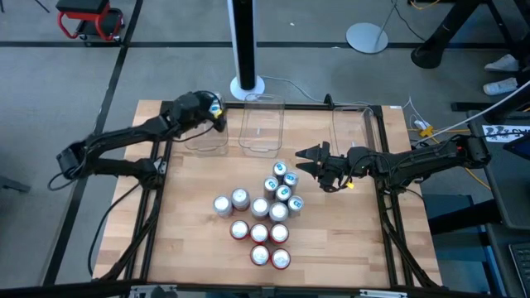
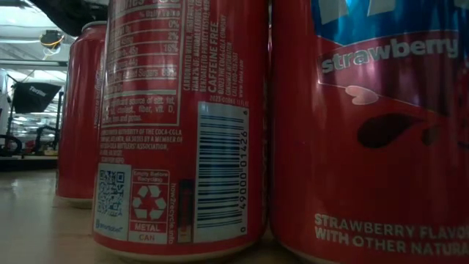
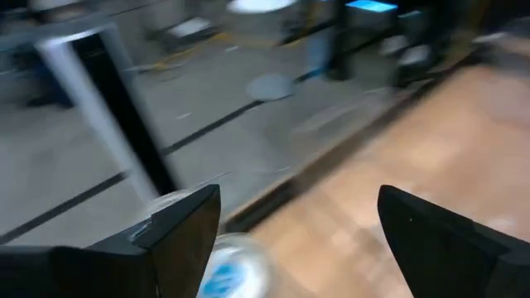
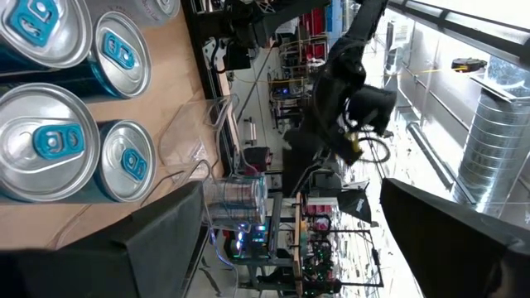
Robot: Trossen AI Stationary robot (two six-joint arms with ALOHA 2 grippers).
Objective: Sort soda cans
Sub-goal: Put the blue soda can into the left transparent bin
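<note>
The soda cans stand upright in a cluster mid-table: teal ones (image 1: 284, 184) at its far right, silver-grey ones (image 1: 240, 199) in the middle, red ones (image 1: 260, 244) nearest. The red cans (image 2: 183, 125) fill the low view. My right gripper (image 1: 308, 157) is open, level, just right of the teal cans (image 4: 50, 149), touching none. My left gripper (image 1: 218, 113) is open above the leftmost clear tub (image 1: 207, 134). In its blurred wrist view, a silver can top with a blue tab (image 3: 228, 269) shows below the open fingers (image 3: 178, 223), apart from them.
Three clear plastic tubs line the table's far side: the left one, a middle one (image 1: 262, 126) and a right one (image 1: 352, 128). Black frame rails (image 1: 389, 207) run along the table's left and right sides. Bare wood lies left of the cluster and at the near right.
</note>
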